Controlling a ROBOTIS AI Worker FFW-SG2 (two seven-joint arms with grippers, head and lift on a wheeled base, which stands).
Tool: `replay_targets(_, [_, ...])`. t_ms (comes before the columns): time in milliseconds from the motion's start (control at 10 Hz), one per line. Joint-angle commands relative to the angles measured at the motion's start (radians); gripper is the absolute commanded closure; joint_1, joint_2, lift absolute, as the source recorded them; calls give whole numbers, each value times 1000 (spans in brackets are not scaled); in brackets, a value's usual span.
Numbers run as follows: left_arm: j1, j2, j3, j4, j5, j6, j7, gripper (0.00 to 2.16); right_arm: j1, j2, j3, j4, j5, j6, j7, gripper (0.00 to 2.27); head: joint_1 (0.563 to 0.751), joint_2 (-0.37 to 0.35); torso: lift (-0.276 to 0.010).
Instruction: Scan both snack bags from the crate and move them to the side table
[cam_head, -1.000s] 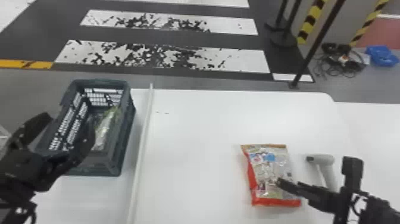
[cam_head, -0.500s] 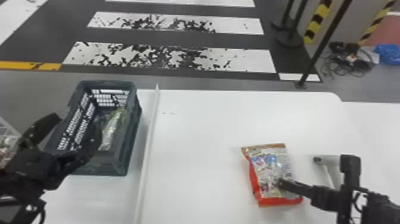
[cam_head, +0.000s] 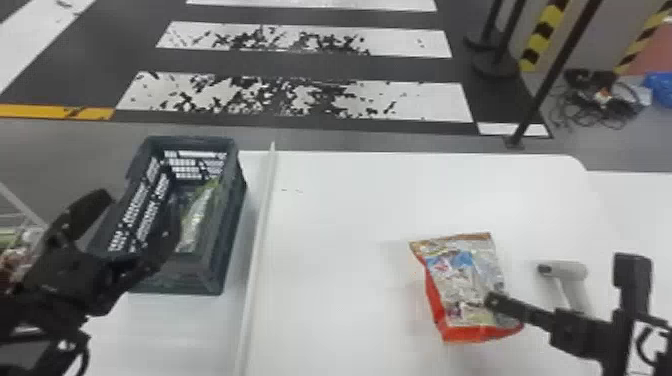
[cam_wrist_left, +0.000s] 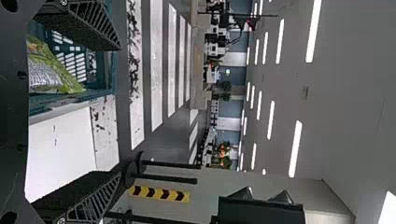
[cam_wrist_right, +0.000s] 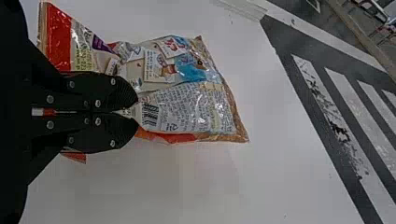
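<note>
The floor (cam_head: 300, 95), striped white on dark, stretched beyond the crate. The white desk (cam_head: 350, 200) carried the crate and ran out well to its right.

The crate (cam_head: 234, 215), dark and slatted, sat with its long axis running away from the robot.

Just right of the crate, a thin pale strip (cam_head: 257, 240) ran away from the robot too, roughly parallel to the crate's long side.

The red snack bag (cam_head: 460, 280) was well to the right of the crate, past the strip. Its long axis pointed away from the robot, the far end leaning a little toward the crate's side; the brown edge was far, the red edge near, the printed face up. Whether it touched the desk I cannot tell.

The green snack bag (cam_head: 199, 215) lay inside the crate by its right wall, long axis along the crate's length, greener end away from the robot.

The left pincer (cam_head: 136, 215) was at the near left part of the crate, its fingers wide apart. The right pincer (cam_head: 492, 300), well right of the crate, was clamped on the red snack bag, fingertips just beside its barcode (cam_wrist_right: 150, 114).

The grey scanner (cam_head: 565, 270) lay farther right of the crate than the bag, its head pointing crateward, its handle toward the robot.
</note>
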Motion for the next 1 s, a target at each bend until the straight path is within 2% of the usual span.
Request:
replay_targets(0, [6,-4,4,-23,-2,3,1,36,14,3,-80,-86,-71,49,-3,2199,695,-1,-29])
replay_targets(200, [9,-6,4,-24,-3,9,3,36,-51,-3,-202,-82,-97,58,-22,2199,695,-44,-29])
replay_targets(300, [9,-6,3,-13,-3,6,1,36,-101,-14,-261,-23,-97,55,-37,2199,695,-64,-29])
replay_targets(400, [9,-4,3,-6,-3,0,0,36,-147,-20,-314,46,-101,37,-74,2199,695,-121,-29])
replay_targets(600, [9,2,6,0,-2,-3,-2,36,-228,-38,-363,199,-89,-83,-170,2199,695,-233,-29])
replay_targets(700, [9,2,7,4,-2,-6,-2,36,-252,-47,-374,262,-84,-153,-226,2199,695,-279,-29])
replay_targets(800, [9,2,6,10,-2,-9,-3,36,-269,-49,-373,320,-78,-273,-318,2199,695,-302,-29])
replay_targets(900, [7,7,6,20,-2,-15,-6,36,-283,-61,-365,374,-89,-328,-440,2196,695,-346,-29])
